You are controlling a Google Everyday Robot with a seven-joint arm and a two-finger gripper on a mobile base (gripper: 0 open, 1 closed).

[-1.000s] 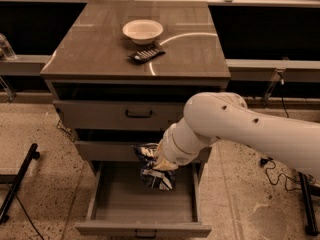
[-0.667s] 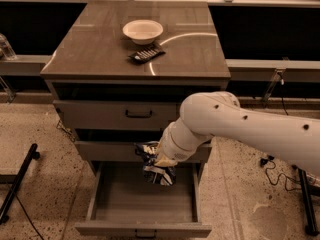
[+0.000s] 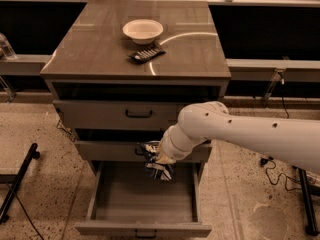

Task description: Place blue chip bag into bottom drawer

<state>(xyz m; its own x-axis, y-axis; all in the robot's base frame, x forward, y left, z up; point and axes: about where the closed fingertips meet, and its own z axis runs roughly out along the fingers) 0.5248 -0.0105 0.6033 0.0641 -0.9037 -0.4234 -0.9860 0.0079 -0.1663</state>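
Observation:
The blue chip bag (image 3: 156, 166) is a crumpled dark blue foil bag with white patches. It hangs from my gripper (image 3: 159, 158) above the back part of the open bottom drawer (image 3: 142, 196). The gripper sits at the end of the white arm (image 3: 240, 134), in front of the middle drawer, and is shut on the bag's top. The bottom drawer is pulled out and its grey floor is bare. The fingers themselves are mostly hidden by the wrist and the bag.
A white bowl (image 3: 143, 30) and a flat dark striped remote-like object (image 3: 146, 53) lie on the cabinet top (image 3: 100, 49). The top drawer (image 3: 120, 115) is closed. A black stand leg (image 3: 17, 181) is at the left, cables and a leg at the right.
The arm and the held bag have moved down and back toward the cabinet and stayed above the open drawer. Nothing else moved.

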